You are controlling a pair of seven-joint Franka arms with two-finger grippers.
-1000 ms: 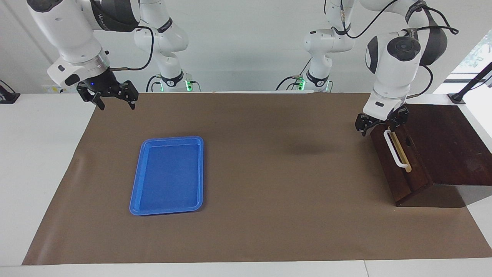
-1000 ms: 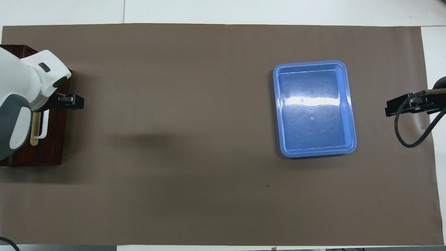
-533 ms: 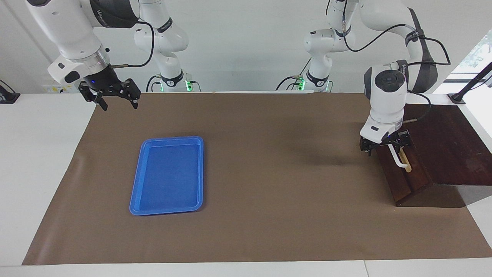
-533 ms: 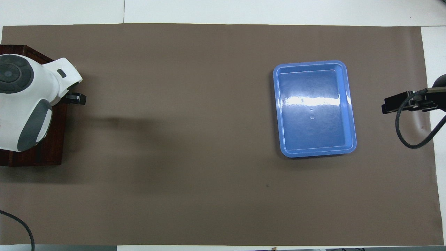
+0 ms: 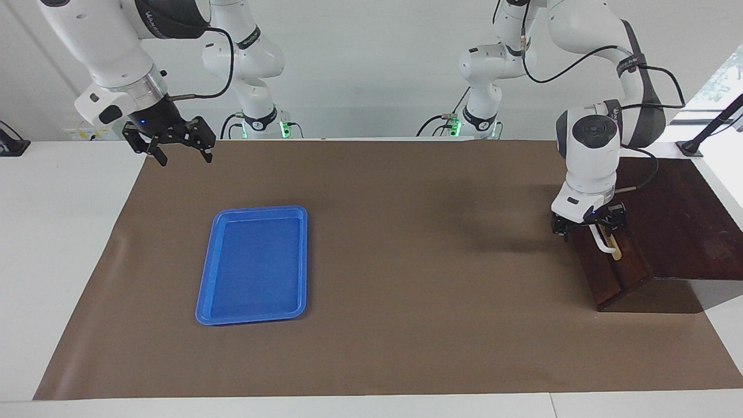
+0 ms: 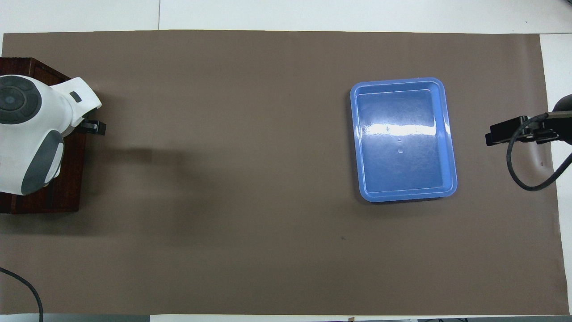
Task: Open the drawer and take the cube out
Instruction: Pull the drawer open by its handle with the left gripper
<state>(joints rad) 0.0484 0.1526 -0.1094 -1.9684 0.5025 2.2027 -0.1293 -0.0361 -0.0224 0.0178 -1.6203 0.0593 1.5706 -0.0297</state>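
Left gripper [image 5: 588, 226] has dropped, fingers spread, hiding most of the shut drawer's [image 5: 609, 264] handle [image 5: 603, 245].

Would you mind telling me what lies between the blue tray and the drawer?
Nothing: only bare brown mat between the blue tray and the drawer, clearest in the overhead view.

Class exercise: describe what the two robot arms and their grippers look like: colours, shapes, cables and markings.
Both arms are glossy white with rounded joints and dark grey bands bearing small white lettering. Black cables loop along them. The left gripper and right gripper are black, two-fingered. Green lights glow at the bases.
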